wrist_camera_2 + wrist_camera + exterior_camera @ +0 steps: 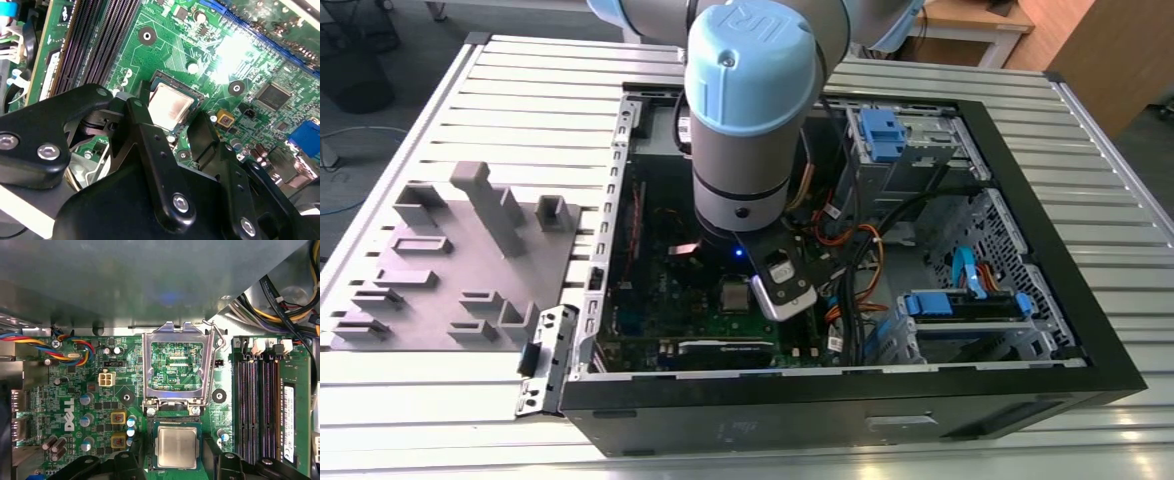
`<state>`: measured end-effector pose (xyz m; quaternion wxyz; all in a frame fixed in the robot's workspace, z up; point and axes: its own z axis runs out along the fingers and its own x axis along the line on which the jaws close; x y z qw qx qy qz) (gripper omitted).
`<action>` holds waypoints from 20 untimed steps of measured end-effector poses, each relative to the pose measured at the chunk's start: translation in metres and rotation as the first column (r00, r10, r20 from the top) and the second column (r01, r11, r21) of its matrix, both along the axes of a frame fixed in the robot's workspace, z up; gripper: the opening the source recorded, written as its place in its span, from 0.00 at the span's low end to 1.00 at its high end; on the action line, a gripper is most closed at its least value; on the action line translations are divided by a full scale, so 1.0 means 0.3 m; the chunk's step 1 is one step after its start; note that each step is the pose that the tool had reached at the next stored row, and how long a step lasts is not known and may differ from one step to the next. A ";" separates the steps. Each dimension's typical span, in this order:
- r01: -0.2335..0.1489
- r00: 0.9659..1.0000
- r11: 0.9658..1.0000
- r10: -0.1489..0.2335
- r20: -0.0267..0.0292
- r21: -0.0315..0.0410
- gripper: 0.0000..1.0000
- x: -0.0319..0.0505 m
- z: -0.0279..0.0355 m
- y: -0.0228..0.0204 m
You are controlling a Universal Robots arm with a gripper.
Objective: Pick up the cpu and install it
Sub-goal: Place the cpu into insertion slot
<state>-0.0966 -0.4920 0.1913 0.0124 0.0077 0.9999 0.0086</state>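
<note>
You've got the slatted metal table carrying everything here, and on it the open black computer case lies on its side with its interior facing up. Your arm drops straight down into the case, its pale blue joint cap blocking much of the interior in the exterior view. On the exterior view's left, just beside the case, sits the grey moulded tray with its upright blocks. Down inside, the green motherboard spreads out in the first wrist view, with the dark memory slots running along one side. The silver socket frame is swung back off the socket, and green board shows through its window. Now the gripper: it's released, hovering low over the board with its black fingers partly open and gripping nothing. And there's the cpu, seated flat in the socket right next to the frame's hinge, silvery top up and uncovered. It lies between the two fingers, and the first wrist view shows a gap on either side.
</note>
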 end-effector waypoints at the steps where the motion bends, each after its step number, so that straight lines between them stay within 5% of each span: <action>1: 0.000 1.000 1.000 0.000 0.000 -0.001 0.57 0.000 0.005 0.000; 11: 0.000 1.000 1.000 0.000 0.001 0.000 0.57 -0.001 0.008 0.000; 17: 0.000 1.000 1.000 0.000 0.018 0.000 0.57 -0.022 0.009 0.001; 20: 0.000 1.000 1.000 0.000 0.020 0.000 0.57 -0.024 0.009 0.001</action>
